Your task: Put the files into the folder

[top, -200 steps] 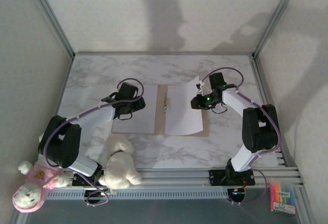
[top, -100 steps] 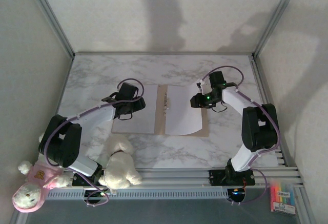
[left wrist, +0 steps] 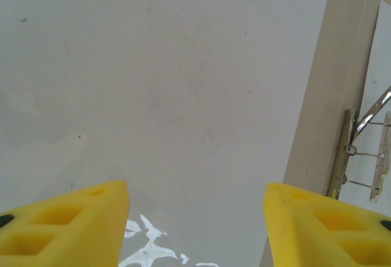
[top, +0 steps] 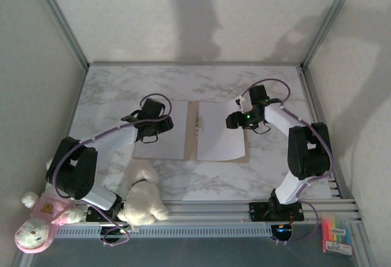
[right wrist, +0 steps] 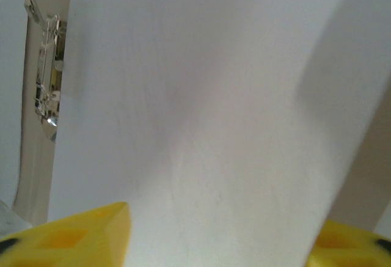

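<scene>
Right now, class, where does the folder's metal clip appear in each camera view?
Top external: clip at centre, on the folder.
Left wrist: clip at the right edge.
Right wrist: clip at upper left.
Shared landmark: the folder's tan spine strip under it.

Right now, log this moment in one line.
folder: open | left sheet: on its left half | right sheet: on its right half | left gripper: open, over left sheet | right gripper: open, over right sheet

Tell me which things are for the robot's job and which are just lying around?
For the job: folder, files.
Just lying about: white teddy, pink plush, marker pack.
</scene>
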